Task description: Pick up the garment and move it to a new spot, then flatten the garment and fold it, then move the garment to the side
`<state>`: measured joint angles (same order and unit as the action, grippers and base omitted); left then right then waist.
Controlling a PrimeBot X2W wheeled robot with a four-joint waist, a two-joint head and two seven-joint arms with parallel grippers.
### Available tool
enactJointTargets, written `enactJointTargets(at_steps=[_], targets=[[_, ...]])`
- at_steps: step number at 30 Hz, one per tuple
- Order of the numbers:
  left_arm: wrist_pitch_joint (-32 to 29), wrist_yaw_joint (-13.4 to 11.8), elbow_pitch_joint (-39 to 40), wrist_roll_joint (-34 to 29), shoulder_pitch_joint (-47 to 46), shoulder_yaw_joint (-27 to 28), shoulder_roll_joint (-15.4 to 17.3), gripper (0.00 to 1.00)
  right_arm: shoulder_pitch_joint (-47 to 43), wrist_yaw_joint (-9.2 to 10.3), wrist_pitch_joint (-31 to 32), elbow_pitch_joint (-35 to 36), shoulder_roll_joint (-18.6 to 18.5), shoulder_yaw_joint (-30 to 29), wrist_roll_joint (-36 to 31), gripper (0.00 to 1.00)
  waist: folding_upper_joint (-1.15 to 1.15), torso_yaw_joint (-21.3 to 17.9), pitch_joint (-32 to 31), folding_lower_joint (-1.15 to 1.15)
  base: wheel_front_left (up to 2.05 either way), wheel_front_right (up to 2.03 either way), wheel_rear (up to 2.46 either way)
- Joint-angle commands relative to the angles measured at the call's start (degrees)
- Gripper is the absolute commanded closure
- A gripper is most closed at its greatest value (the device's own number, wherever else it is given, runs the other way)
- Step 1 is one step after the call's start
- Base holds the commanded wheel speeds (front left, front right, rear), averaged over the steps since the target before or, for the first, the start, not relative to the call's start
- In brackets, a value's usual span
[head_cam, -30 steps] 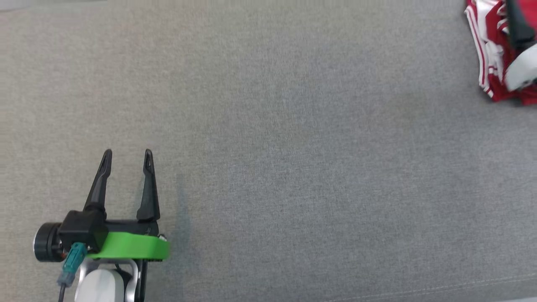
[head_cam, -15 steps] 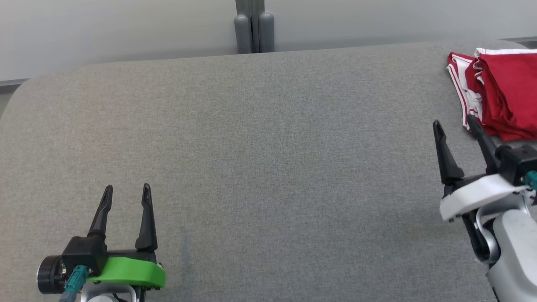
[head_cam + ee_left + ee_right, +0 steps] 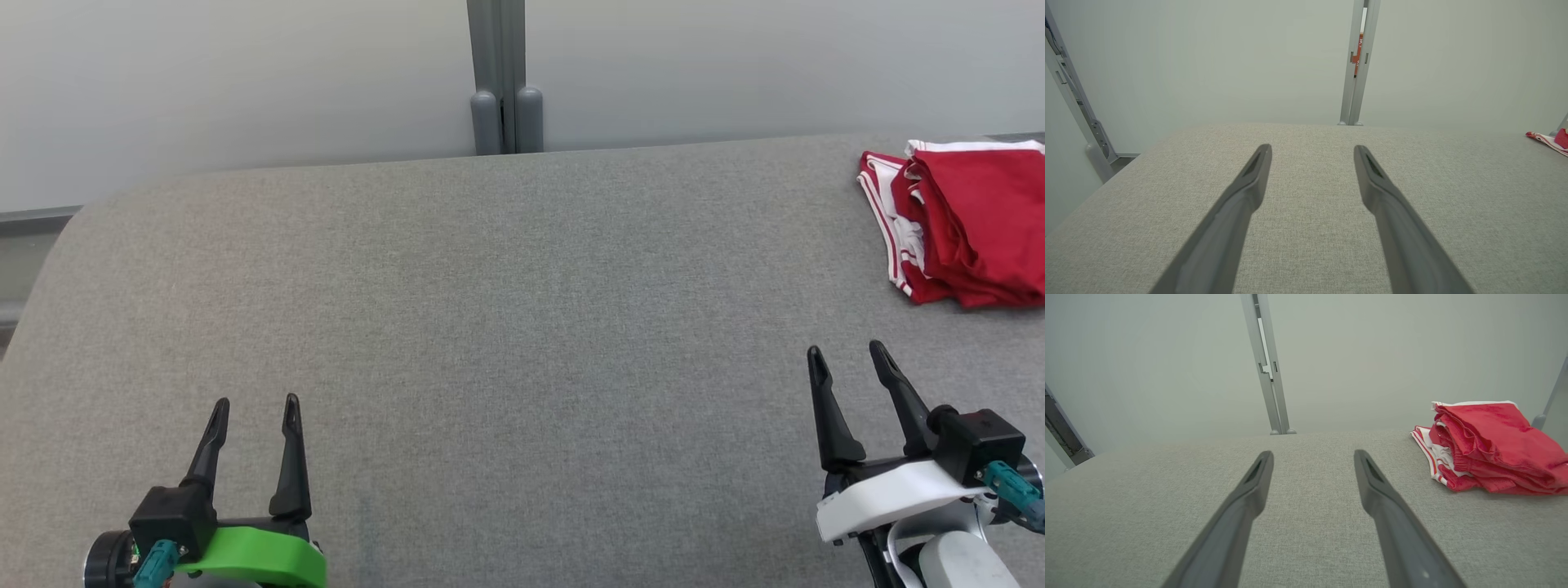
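Right gripper (image 3: 845,349) has pulled back from the folded red garment (image 3: 971,220), parked at 2 o'clock on the surface (image 3: 506,327); it and left gripper (image 3: 256,399) are spread, empty, so the task looks done.

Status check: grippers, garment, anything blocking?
Left gripper open, empty. Right gripper open, empty, short of the garment. Garment folded, far right of table. Nothing between right gripper and it.
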<state>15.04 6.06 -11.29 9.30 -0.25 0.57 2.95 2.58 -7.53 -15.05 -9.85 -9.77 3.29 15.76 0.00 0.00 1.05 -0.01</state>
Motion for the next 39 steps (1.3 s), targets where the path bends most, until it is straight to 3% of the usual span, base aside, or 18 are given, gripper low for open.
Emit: enactJointTargets(at_steps=[1,9,32,33,39], targets=[[0.1,0.2,-0.2,0.0,1.0,0.2,0.0,0.0,-1.1,0.1,-0.1,0.8,0.4,-0.4,-0.7,0.0,0.0,0.2,-0.7,0.01,0.0,0.0,0.0],[0.1,0.4,-0.3,0.0,1.1,0.2,0.0,0.0,-3.8,0.1,-0.1,2.9,2.8,-2.1,-2.0,0.0,0.0,0.4,-1.7,0.01,0.0,0.0,0.0],[0.1,0.6,-1.2,0.6,1.1,0.5,0.0,0.0,-4.0,0.1,-0.1,2.7,2.8,-2.4,-2.9,0.0,0.0,0.5,-2.6,0.01,0.0,0.0,0.0],[0.0,0.5,-1.2,0.6,0.5,0.4,0.0,1.0,-3.6,0.0,0.0,2.8,3.0,-2.4,-2.7,1.0,0.0,0.5,-2.6,0.01,0.0,0.0,0.0],[-0.9,0.5,-4.1,2.0,0.8,0.5,-0.4,1.0,-4.4,-0.01,0.4,0.4,3.8,-2.3,-1.2,1.0,0.0,0.5,-2.6,0.01,0.0,0.0,0.0]])
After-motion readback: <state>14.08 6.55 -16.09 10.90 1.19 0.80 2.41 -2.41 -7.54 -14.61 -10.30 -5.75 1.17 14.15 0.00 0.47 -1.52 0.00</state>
